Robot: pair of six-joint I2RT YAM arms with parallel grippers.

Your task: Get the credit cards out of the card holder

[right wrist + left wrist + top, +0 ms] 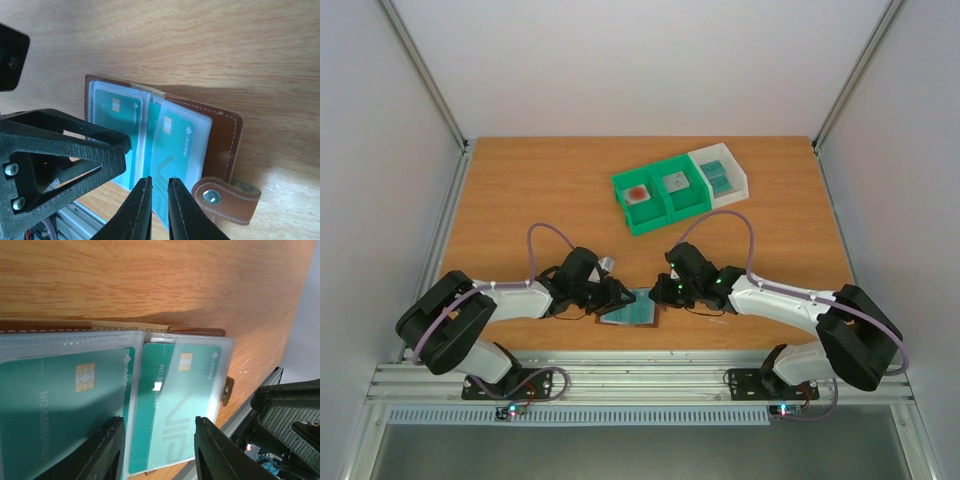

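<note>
The brown leather card holder (632, 312) lies open near the table's front edge, between both grippers. In the right wrist view its brown panel (225, 135) and snap tab (225, 197) show, with teal credit cards (175, 145) in clear sleeves. My left gripper (160, 440) is open and straddles the sleeves. A teal card (60, 390) lies to its left and a tilted, paler sleeved card (185, 405) between its fingers. My right gripper (160, 190) has its jaws a narrow gap apart over the lower edge of the right-hand sleeve. I see nothing clamped in it.
A green bin (660, 210) holds a red-spotted tile (638, 193) and a grey tile (675, 183). A white bin (735, 180) beside it holds teal cards (717, 178). The left gripper's finger (75, 155) crowds the right wrist view. The table's front rail is close in front of the holder.
</note>
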